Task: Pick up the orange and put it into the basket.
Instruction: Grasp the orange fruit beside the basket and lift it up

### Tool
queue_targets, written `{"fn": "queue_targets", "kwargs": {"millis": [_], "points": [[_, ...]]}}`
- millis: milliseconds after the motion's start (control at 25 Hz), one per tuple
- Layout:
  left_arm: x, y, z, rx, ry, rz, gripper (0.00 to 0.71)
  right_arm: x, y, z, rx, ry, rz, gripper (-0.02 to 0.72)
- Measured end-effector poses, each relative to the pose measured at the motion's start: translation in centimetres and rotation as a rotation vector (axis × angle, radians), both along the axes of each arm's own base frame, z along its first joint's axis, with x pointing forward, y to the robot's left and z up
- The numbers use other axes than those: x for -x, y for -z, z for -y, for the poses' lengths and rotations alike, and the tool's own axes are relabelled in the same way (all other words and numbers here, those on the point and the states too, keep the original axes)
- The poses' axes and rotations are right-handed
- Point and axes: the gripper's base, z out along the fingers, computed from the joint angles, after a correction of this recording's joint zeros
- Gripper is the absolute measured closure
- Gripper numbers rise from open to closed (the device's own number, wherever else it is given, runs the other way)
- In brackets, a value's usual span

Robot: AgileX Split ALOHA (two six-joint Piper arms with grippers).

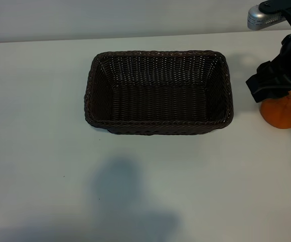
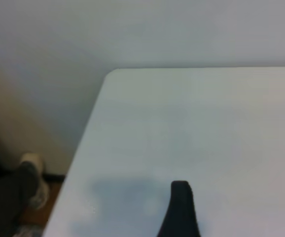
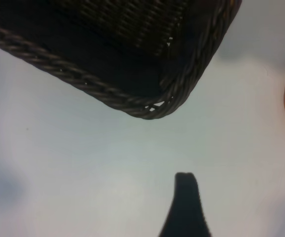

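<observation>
One orange [image 1: 282, 111] sits on the white table [image 1: 45, 126], well below the right gripper [image 1: 274, 80], whose dark body overlaps its top. That gripper's jaws stand apart and grasp nothing. The basket [image 1: 158, 126] lies beside it, toward the table's middle, empty. The left gripper [image 2: 179, 207] hangs over bare table near a corner, released, with one finger showing.
</observation>
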Motion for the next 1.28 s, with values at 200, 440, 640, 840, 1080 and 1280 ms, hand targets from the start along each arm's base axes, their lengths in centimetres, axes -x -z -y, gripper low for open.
{"fn": "queue_targets", "kwargs": {"millis": [200,440,640,840,1080,1280], "points": [[4.1,2.2,1.8,0.098,0.133,0.063,0.122,0.0,0.0,0.0,-0.001,0.001,0.004,0.177],[4.9,5.5,2.2,0.151,0.141,-0.019,0.122,0.0,0.0,0.0,-0.001,0.000,0.004,0.177],[4.0,8.9,2.0,0.190,0.105,-0.100,0.122,0.0,0.0,0.0,-0.001,0.000,0.004,0.177],[3.4,12.2,1.9,0.216,0.086,-0.176,0.122,0.0,0.0,0.0,-0.002,0.001,0.004,0.177],[2.9,13.6,1.7,0.238,0.042,-0.214,0.122,0.0,0.0,0.0,-0.002,-0.001,0.004,0.177],[2.9,13.7,1.4,0.231,0.007,-0.209,0.122,0.0,0.0,0.0,-0.002,-0.001,0.003,0.177]]}}
